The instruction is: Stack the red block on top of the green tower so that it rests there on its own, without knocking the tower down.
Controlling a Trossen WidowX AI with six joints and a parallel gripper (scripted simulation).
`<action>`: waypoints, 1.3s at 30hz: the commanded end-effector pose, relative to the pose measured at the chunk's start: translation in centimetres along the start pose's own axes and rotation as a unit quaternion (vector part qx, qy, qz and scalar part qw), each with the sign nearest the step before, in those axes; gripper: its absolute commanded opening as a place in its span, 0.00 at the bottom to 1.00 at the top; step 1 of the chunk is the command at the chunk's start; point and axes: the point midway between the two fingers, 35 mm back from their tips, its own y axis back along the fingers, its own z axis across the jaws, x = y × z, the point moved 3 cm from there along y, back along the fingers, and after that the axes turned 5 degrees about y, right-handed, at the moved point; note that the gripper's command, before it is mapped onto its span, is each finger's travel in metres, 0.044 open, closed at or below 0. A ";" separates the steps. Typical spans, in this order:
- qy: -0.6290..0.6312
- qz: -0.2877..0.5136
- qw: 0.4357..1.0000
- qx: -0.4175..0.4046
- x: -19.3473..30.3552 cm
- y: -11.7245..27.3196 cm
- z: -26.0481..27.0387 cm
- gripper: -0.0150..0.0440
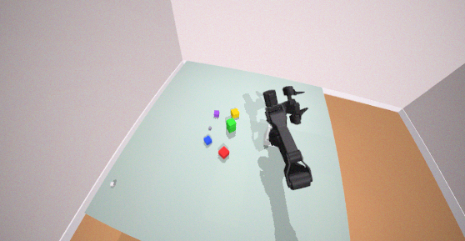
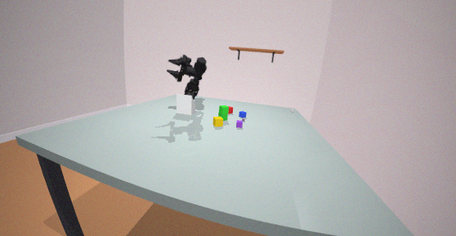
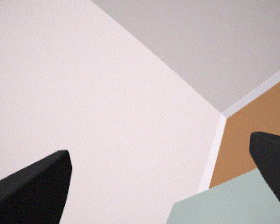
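On the pale green table top (image 1: 167, 196), nothing of the stacking is done yet, as far as I can judge. The small red cube-shaped block (image 1: 223, 152) sits on the surface by itself, near the tall green tower of blocks (image 1: 231, 124) but apart from it, with the tower upright. High above the far side of the table, the black parallel-jaw gripper (image 2: 176, 67) hangs with its jaws spread wide and nothing between them, pointing away from the blocks; the wrist view shows only walls and a table corner. Reaching, grasping, lifting and placing all remain.
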 end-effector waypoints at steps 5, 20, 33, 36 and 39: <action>0.073 0.082 0.992 -0.054 1.4 1.6 2.4 1.00; 0.395 0.362 0.792 -0.294 6.3 14.3 7.2 1.00; 0.587 0.504 0.445 -0.450 6.3 28.2 3.0 1.00; 0.611 0.527 0.354 -0.473 5.5 31.2 1.2 1.00; 0.626 0.546 0.261 -0.491 4.4 34.1 -0.8 1.00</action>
